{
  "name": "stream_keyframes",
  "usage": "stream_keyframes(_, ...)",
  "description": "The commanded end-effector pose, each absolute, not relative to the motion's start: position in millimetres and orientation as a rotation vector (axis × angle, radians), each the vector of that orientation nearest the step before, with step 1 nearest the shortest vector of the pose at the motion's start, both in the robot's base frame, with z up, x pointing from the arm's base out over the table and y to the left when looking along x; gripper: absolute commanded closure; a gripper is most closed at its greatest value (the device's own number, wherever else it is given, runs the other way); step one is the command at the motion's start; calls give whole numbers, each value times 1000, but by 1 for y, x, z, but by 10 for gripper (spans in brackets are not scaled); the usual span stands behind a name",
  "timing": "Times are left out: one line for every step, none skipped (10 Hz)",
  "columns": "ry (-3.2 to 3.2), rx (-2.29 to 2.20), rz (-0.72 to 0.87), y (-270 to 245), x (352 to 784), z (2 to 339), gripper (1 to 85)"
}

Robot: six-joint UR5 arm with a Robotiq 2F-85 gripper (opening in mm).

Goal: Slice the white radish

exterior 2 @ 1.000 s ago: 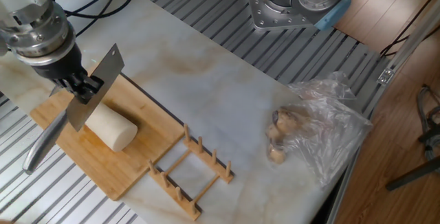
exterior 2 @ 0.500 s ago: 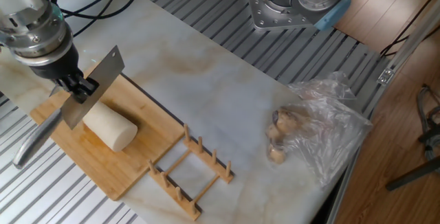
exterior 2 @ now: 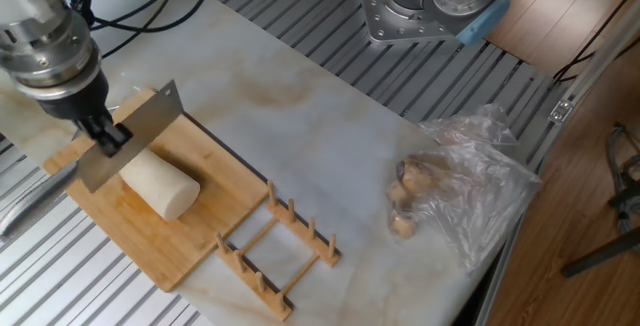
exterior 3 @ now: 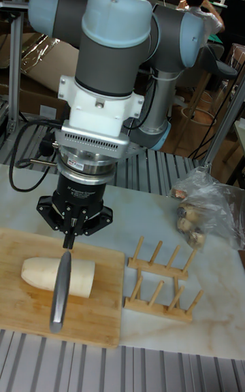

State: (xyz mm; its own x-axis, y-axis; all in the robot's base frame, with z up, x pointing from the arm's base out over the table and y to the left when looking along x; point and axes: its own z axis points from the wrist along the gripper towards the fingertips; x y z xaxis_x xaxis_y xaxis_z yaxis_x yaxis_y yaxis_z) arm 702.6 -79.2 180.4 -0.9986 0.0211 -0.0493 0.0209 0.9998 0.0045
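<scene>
we've got the gripper (exterior 2: pixel 105 134) clamped on the knife (exterior 2: pixel 130 134) | blade lowered slightly and shifted sideways over the last second, no slice yet | radish (exterior 2: pixel 160 183) whole on the board (exterior 2: pixel 205 228) (contact unclear) | rack (exterior 2: pixel 277 248) close, left side open

A robotics lab. The UR5 arm (exterior 3: pixel 116 45) is bolted to a slatted aluminium bench (exterior 2: pixel 300 21). Behind it are cables (exterior 3: pixel 30 147), shelving and a seated person (exterior 3: pixel 199 4).
</scene>
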Motion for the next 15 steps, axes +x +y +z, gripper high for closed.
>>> stream_keyframes(3052,169,121,-63,719,174,843)
stream_keyframes(3055,205,129,-54,724,174,843)
stream_keyframes(3057,226,146,-44,726,174,843)
stream_keyframes(3065,224,148,-37,726,175,843)
stream_keyframes(3068,192,154,-35,727,173,843)
stream_keyframes(3074,149,136,-37,727,170,843)
stream_keyframes(3091,117,118,-38,724,166,843)
stream_keyframes(3107,38,95,-42,721,162,843)
stream_keyframes(3110,7,95,-43,720,160,843)
stream_keyframes(3110,5,107,-38,720,159,843)
stream_keyframes(3106,5,106,-36,719,159,843)
stream_keyframes(3091,-2,106,-35,718,163,843)
stream_keyframes(3077,-11,96,-36,720,167,843)
stream_keyframes(3074,-32,88,-37,719,168,843)
stream_keyframes(3080,-63,80,-38,714,165,843)
